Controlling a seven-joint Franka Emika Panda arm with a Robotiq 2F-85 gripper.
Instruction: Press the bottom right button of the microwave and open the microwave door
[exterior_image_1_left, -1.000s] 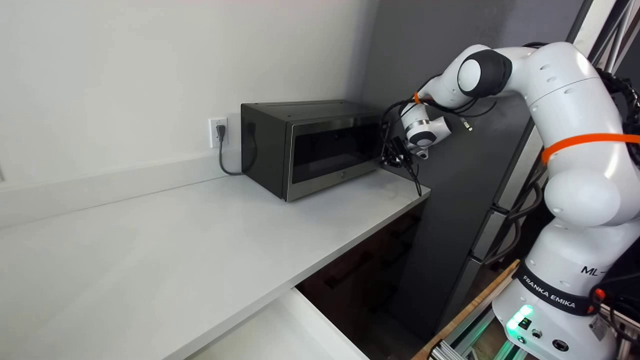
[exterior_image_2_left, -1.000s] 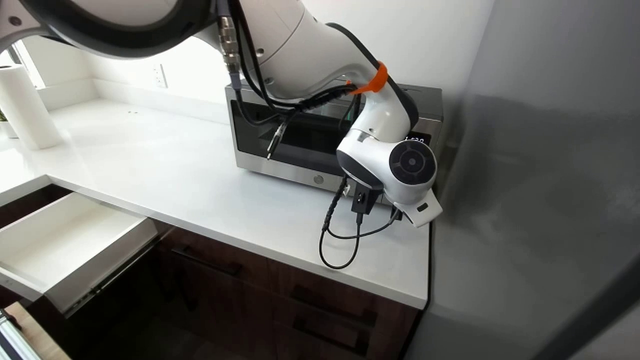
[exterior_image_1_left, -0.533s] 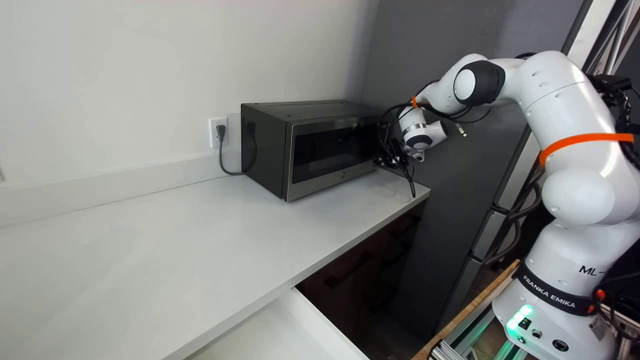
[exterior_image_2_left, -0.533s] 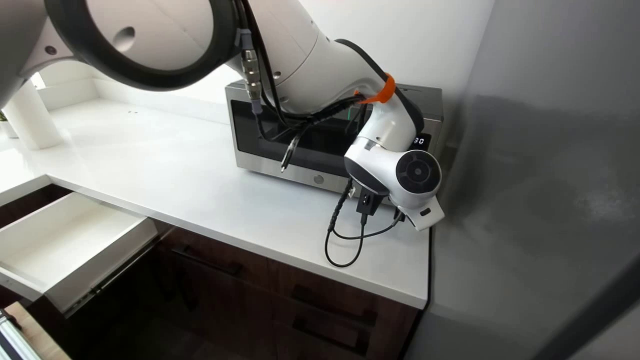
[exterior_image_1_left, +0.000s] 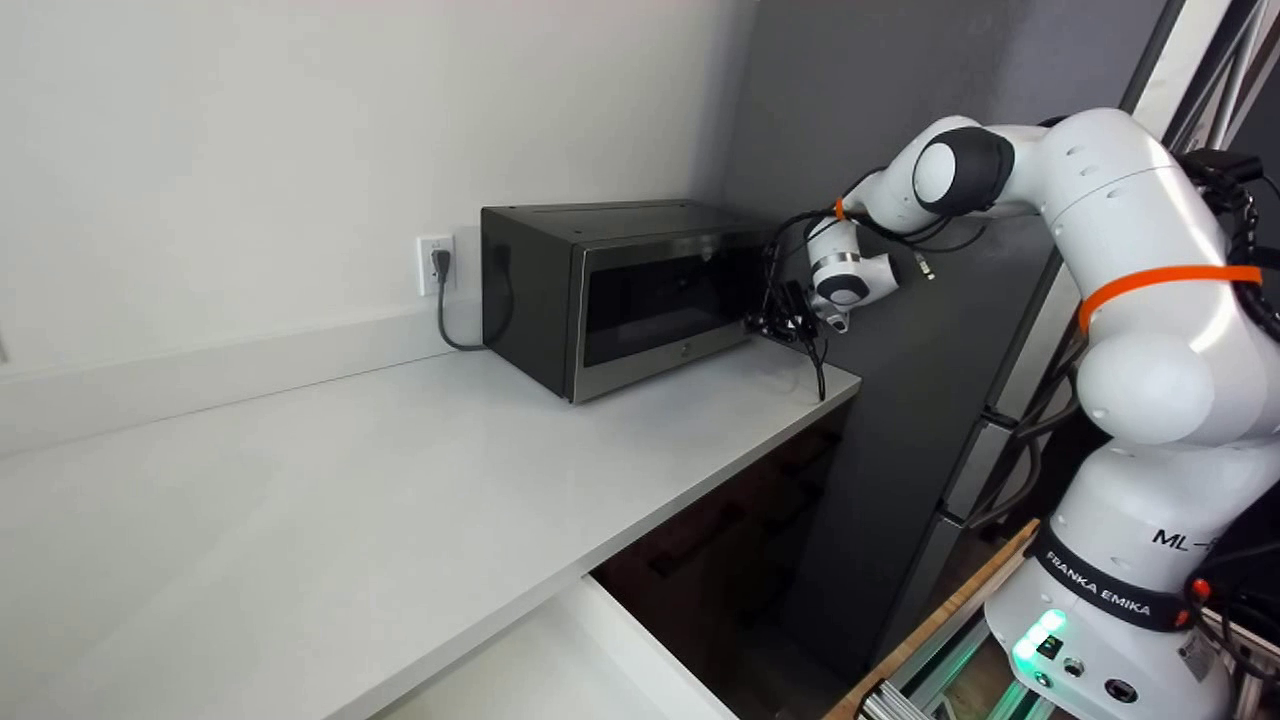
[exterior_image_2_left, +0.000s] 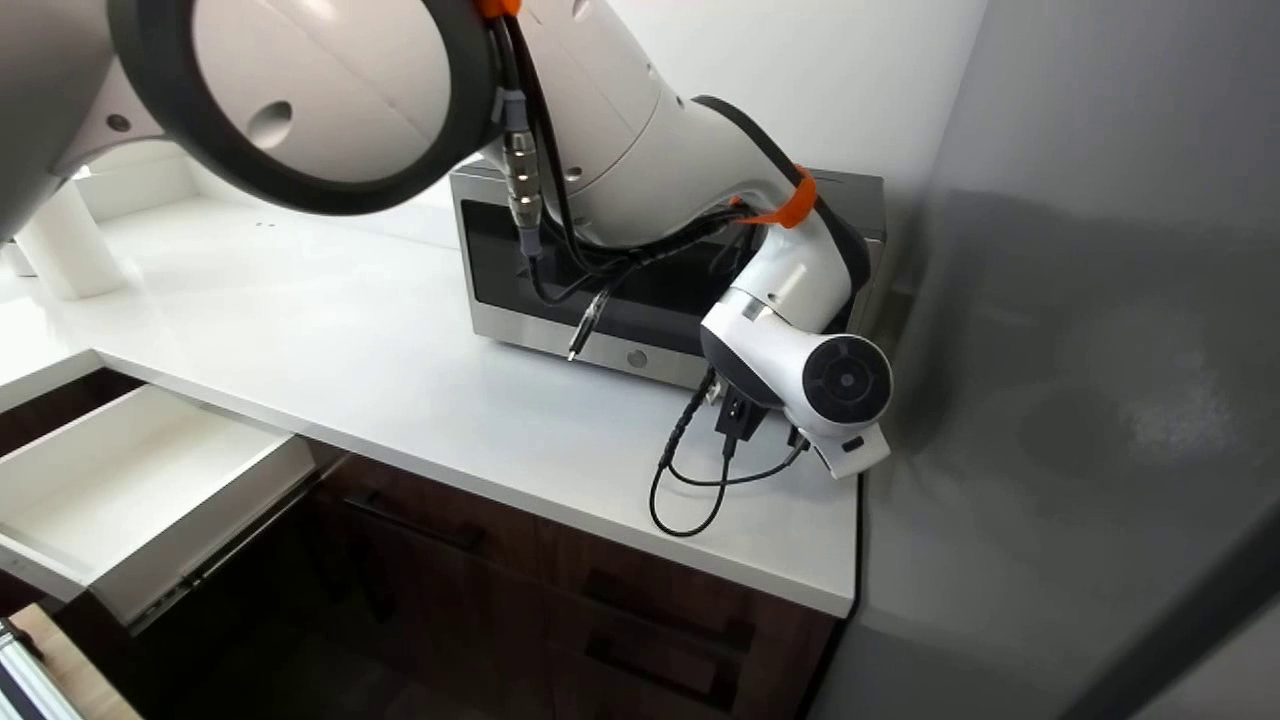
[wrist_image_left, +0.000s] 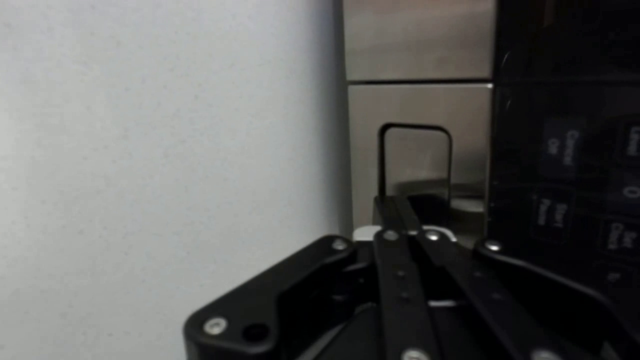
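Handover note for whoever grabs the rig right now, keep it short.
Gripper: shut, nothing held; its fingers overlap the bottom button in the wrist view. Contact can't be told.
Microwave: on the counter; its door looks closed.
Done: fingers lined up at the button; no press confirmed.
Left: likely the press, then opening the door.

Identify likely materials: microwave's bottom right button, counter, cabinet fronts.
Bottom right button: probably stainless steel, or metallic-finish plastic; grey satin sheen, soft reflections.
Counter: engineered stone or laminate, can't tell; smooth white, faint specks.
Cabinet fronts: maybe wood or wood-look laminate; dark reddish brown, too shadowed to confirm.
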